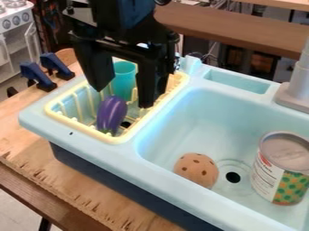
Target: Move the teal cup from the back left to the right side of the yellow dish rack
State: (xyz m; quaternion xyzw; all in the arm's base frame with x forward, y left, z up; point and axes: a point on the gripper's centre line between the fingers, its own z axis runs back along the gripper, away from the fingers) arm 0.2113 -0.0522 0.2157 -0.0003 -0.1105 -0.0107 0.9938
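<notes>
The black gripper (126, 98) hangs over the yellow dish rack (113, 137) at the left of the toy sink. Its two fingers stand wide apart with nothing held between them. Below the gap lies a purple eggplant (111, 114), tilted in the rack. A teal cup (124, 80) stands in the rack behind the fingers, partly hidden by them. In the basin to the right are a tan toy cookie with dark spots (197, 169) and a large can (280, 169) with a green and yellow label.
The light blue sink (181, 189) sits on a wooden table (72, 191). A grey faucet (297, 83) rises at the right edge. Dark blue clamps (37, 75) are fixed at the table's left edge, and a brown wooden beam (241, 29) runs behind.
</notes>
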